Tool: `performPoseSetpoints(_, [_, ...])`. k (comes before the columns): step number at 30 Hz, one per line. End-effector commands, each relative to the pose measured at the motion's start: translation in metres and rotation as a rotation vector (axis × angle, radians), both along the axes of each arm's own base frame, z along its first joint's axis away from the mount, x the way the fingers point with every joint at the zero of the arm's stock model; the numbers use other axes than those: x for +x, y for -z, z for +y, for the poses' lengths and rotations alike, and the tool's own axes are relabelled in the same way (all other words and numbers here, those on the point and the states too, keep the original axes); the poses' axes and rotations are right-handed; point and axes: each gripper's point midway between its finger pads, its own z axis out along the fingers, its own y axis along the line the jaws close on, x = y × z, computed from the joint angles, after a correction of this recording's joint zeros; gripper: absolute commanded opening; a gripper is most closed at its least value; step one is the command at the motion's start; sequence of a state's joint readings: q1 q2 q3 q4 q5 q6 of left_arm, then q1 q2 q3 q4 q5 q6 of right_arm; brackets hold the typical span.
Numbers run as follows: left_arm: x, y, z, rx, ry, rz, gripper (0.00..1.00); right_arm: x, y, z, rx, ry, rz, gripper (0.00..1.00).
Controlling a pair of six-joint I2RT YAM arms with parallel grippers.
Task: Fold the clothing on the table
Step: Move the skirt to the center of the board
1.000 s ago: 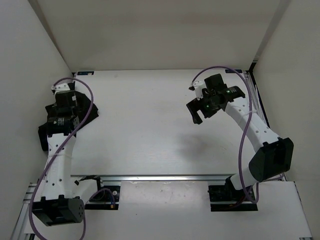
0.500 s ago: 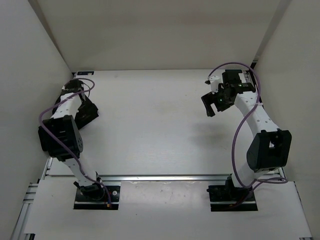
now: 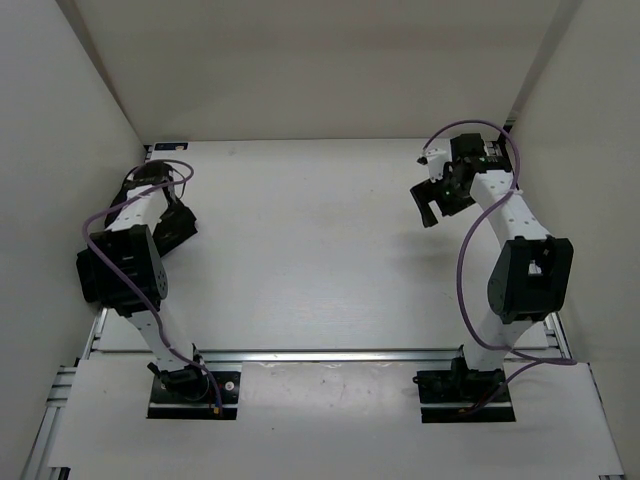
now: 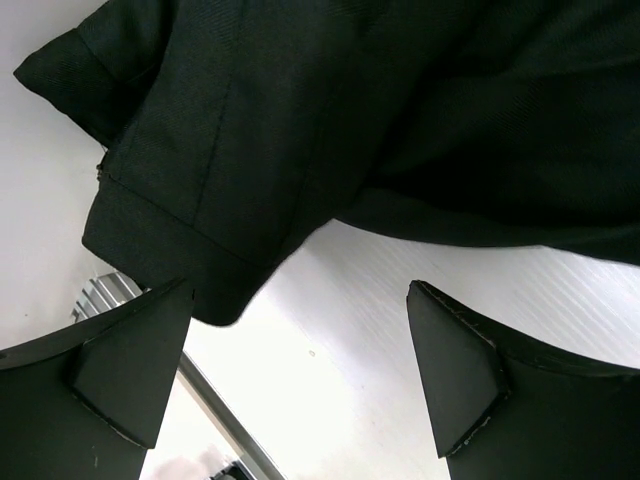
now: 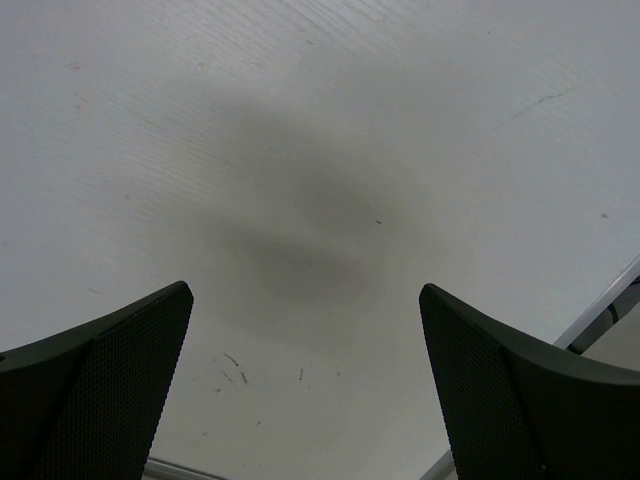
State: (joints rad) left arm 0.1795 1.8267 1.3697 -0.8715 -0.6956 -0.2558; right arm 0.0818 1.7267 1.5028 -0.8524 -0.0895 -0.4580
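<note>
**Clothing [image 4: 300, 120] bunching at the left edge, both grippers gaping**

Fabric is filling the upper part of the left wrist view and running out of frame at the top and right, so the full outline of the clothing is going unseen. A hemmed edge and a seam are showing, but the finer weave is too dark to make out. From above, the left arm is covering that spot by the left wall, and black cloth and black gripper are blending into one dark mass.

The left gripper [image 4: 300, 300] is standing with its fingers [image 4: 120, 370] wide apart, gripping nothing. The hem is lying just ahead of the fingertips, with one corner drooping beside the left-hand finger. Whether it is touching, I cannot tell.

The table [image 3: 300, 250] is showing white beneath, with a silver rail [image 4: 100, 295] at its edge. The right gripper [image 3: 433, 203] is hanging near the far right corner, well apart from the clothing. Its jaws are spread over the white surface and casting a soft shadow [image 5: 300, 250].
</note>
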Motion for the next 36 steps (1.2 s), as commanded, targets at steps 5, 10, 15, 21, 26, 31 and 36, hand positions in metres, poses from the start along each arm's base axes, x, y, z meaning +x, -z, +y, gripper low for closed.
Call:
performPoseSetpoints(5, [0.005, -0.005, 0.028, 0.043, -0.072, -0.039, 0.99, 0.021, -0.016, 0.002, -0.039, -0.030, -0.036, 0.99])
performPoseSetpoints(10, [0.012, 0.000, 0.035, 0.035, -0.089, -0.031, 0.98, 0.026, -0.011, -0.002, -0.068, -0.036, -0.030, 0.99])
performPoseSetpoints(15, [0.008, 0.010, 0.040, 0.016, -0.102, -0.022, 0.95, 0.029, -0.011, -0.003, -0.084, -0.029, -0.028, 0.99])
performPoseSetpoints(21, [0.001, 0.025, 0.041, -0.028, -0.114, 0.001, 0.43, 0.032, -0.010, -0.005, -0.078, -0.014, -0.018, 0.92])
performPoseSetpoints(26, [0.028, 0.000, 0.015, -0.030, -0.026, -0.062, 0.00, 0.030, -0.009, -0.006, -0.084, -0.002, -0.025, 0.88])
performPoseSetpoints(31, [0.084, -0.049, -0.114, -0.029, 0.313, -0.188, 0.00, 0.022, -0.001, -0.001, -0.071, 0.018, -0.017, 0.86])
performPoseSetpoints(36, [0.097, -0.072, -0.269, -0.324, 0.676, -0.386, 0.00, 0.004, 0.005, -0.001, -0.037, 0.084, 0.014, 0.85])
